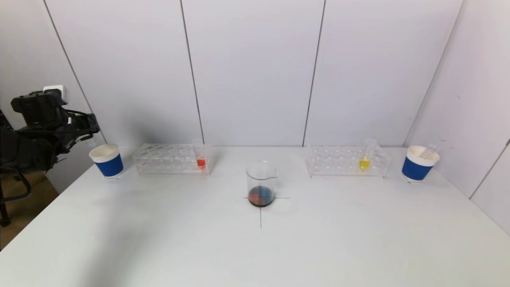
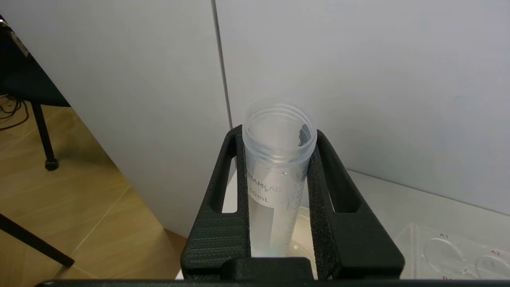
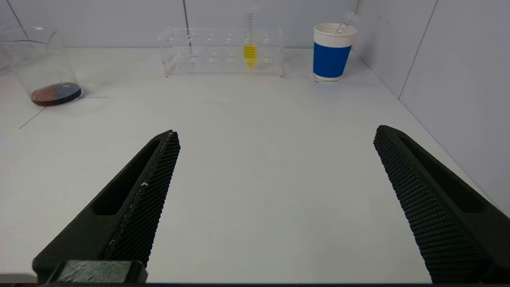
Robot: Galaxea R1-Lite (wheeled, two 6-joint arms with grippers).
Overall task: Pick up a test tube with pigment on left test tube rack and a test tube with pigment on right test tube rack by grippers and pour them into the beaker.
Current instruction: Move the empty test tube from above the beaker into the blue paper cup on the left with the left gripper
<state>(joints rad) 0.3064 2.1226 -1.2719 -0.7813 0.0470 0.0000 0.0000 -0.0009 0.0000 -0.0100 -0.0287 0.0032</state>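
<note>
My left gripper (image 2: 277, 133) is shut on an empty clear 50 mL test tube (image 2: 275, 175), held upright over the left blue paper cup (image 1: 107, 160) at the table's far left; the cup's white inside (image 2: 305, 239) shows below the tube. In the head view this gripper (image 1: 88, 126) is beside the left wall. The left rack (image 1: 159, 160) holds a tube with red pigment (image 1: 201, 158). The right rack (image 1: 338, 161) holds a tube with yellow pigment (image 1: 365, 158). The beaker (image 1: 261, 183) stands mid-table with dark mixed liquid. My right gripper (image 3: 277, 133) is open and empty, high over the near right table, out of the head view.
A second blue cup (image 1: 419, 163) at the far right holds an empty tube (image 1: 432, 148). Walls close the back and right sides. The table's left edge (image 1: 48, 207) drops to the floor. A black cross (image 1: 261, 215) marks the beaker's spot.
</note>
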